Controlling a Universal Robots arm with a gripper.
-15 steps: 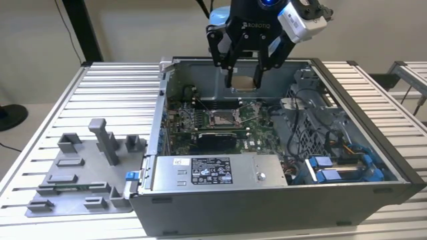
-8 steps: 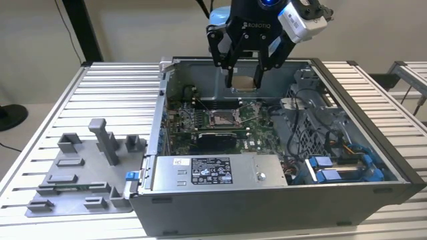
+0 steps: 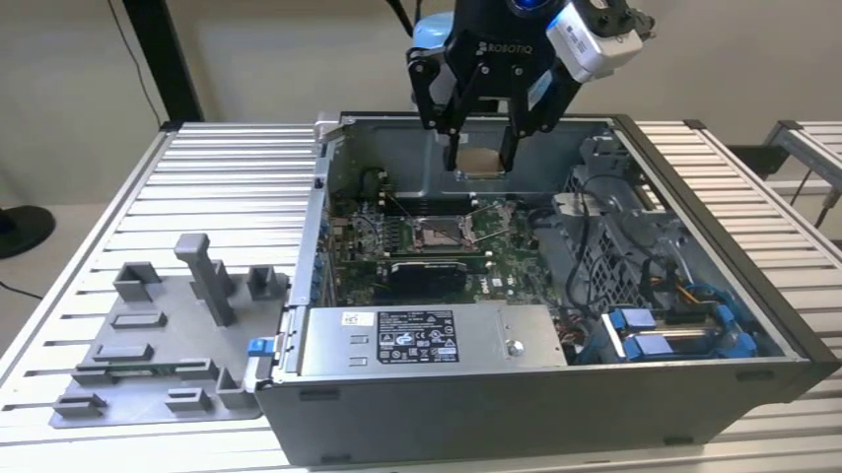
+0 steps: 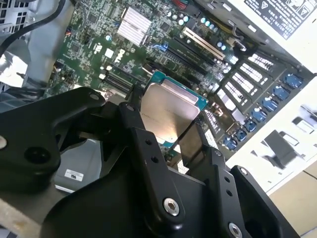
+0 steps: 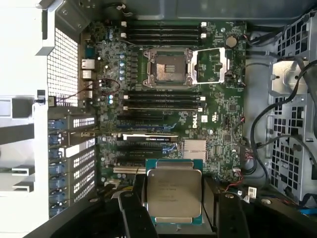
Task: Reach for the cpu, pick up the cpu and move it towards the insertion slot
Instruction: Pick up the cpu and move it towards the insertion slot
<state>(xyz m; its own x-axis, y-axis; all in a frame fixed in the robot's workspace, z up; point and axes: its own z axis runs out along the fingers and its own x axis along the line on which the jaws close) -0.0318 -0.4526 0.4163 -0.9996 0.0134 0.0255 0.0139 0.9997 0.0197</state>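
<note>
My gripper [image 3: 480, 158] hangs above the back of the open computer case [image 3: 776, 305], shut on the cpu [image 3: 480, 162], a small square plate with a silvery top. In both wrist views the cpu [image 5: 173, 194] [image 4: 166, 106] sits flat between the black fingers [image 5: 132, 208] [image 4: 143, 148], held by two opposite edges. The insertion slot [image 3: 439, 234] [image 5: 166, 69] is a silver-framed socket with a dark centre on the green motherboard. Its metal cover [image 5: 210, 64] is swung open to one side. In the exterior view the cpu hangs above and slightly behind the slot, well clear of the board.
A silver power supply box [image 3: 421, 340] fills the case's front. Cables and a drive cage [image 3: 632, 246] crowd the exterior view's right. A grey fixture plate with upright blocks [image 3: 158, 355] lies on the slatted table at the left. Black memory slots [image 5: 163, 101] flank the socket.
</note>
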